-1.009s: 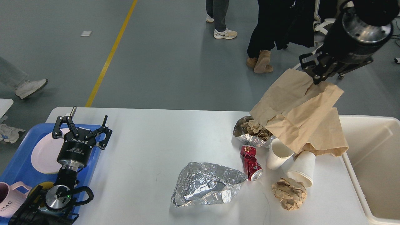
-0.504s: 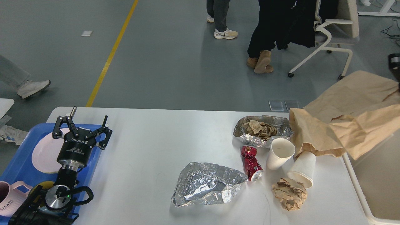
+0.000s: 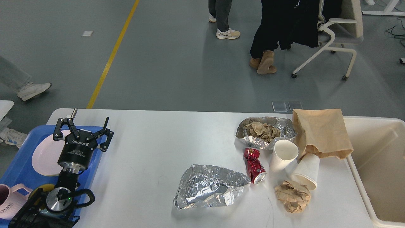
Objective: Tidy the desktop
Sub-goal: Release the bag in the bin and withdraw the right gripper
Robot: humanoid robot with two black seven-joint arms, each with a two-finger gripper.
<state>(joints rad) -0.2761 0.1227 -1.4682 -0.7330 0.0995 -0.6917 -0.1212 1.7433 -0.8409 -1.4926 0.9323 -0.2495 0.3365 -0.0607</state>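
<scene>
While left gripper (image 3: 81, 128) hovers spread wide, right one gone from sight, one brown paper bag carried off; much litter remaining on the large white rectangular desktop (image 3: 152, 152)

Smooth white desktop (image 3: 152, 142), crinkled shiny foil (image 3: 208, 186), matt brown paper bag (image 3: 319, 133)

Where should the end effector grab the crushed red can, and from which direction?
Take the red can across its dented middle, coming straight down from above. It lies on its side on the desktop, so its long sides face up and open. Close across the width: a paper cup sits close on its right, foil on its left, so keep the fingers narrow.
</scene>
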